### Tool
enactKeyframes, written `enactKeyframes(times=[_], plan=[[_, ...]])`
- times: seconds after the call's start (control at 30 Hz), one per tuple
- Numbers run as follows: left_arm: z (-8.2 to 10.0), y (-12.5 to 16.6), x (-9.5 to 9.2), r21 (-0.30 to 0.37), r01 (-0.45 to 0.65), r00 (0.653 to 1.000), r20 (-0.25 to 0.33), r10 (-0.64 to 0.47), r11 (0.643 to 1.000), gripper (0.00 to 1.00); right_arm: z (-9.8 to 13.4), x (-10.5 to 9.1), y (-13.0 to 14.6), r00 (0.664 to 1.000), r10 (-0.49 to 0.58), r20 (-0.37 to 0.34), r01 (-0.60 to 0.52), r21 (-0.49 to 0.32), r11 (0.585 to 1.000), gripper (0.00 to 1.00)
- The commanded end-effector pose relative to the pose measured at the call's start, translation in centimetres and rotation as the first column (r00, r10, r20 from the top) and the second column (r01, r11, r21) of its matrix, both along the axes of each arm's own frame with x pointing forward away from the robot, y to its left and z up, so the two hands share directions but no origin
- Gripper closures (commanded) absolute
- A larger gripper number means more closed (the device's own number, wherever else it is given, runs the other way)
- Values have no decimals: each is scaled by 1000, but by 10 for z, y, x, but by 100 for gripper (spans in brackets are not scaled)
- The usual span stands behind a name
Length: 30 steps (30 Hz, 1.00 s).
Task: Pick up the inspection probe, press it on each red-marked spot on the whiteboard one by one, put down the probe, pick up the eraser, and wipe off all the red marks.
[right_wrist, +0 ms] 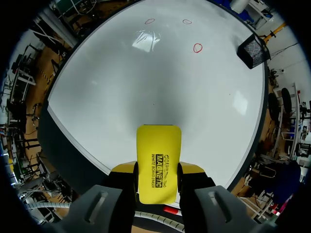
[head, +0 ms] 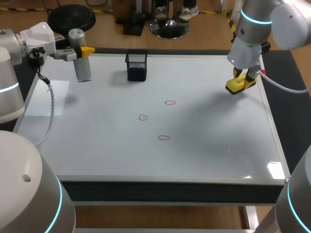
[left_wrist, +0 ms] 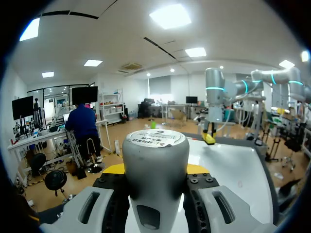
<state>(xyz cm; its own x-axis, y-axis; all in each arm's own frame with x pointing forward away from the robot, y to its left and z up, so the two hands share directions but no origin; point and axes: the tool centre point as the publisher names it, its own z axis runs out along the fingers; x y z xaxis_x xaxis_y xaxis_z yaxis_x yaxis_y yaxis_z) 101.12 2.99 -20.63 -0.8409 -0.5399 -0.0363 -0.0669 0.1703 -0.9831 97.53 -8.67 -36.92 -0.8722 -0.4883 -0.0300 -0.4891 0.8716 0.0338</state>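
The inspection probe (head: 82,65), a grey cylinder, stands upright over the whiteboard's (head: 97,141) far left corner with my left gripper (head: 80,51) shut on its upper part. In the left wrist view the probe (left_wrist: 155,165) fills the gap between the fingers of the left gripper (left_wrist: 155,171). My right gripper (head: 241,81) is shut on the yellow eraser (head: 238,86) just above the board's right edge. The right wrist view shows the eraser (right_wrist: 158,162) clamped in the right gripper (right_wrist: 156,171). Three red marks (head: 169,102) (head: 142,117) (head: 164,138) lie mid-board, left of the eraser (right_wrist: 197,47).
A black mesh holder (head: 136,65) stands on the board's far side, right of the probe, and shows in the right wrist view (right_wrist: 252,48) too. The board's raised frame (head: 272,131) runs along the right edge. A white cable (head: 50,111) hangs from my left arm.
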Motion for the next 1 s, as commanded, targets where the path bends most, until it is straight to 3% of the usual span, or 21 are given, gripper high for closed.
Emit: enactKeyframes(times=[0.03,0.4,0.73,1.0], plan=[[0,0,0,-3,-3,1000,5,3,1000,100,0,0,0,1000,1,0,-1,-3,1000,100],[-4,-20,-54,-15,-57,997,54,57,998,100,0,0,0,1000,1,0,-1,-3,1000,100],[-10,-58,-108,-25,-99,995,24,99,995,100,0,0,0,1000,1,0,-1,-3,1000,100],[-11,-91,-132,-31,-87,995,37,88,996,100,0,0,0,1000,1,0,-1,-3,1000,100]])
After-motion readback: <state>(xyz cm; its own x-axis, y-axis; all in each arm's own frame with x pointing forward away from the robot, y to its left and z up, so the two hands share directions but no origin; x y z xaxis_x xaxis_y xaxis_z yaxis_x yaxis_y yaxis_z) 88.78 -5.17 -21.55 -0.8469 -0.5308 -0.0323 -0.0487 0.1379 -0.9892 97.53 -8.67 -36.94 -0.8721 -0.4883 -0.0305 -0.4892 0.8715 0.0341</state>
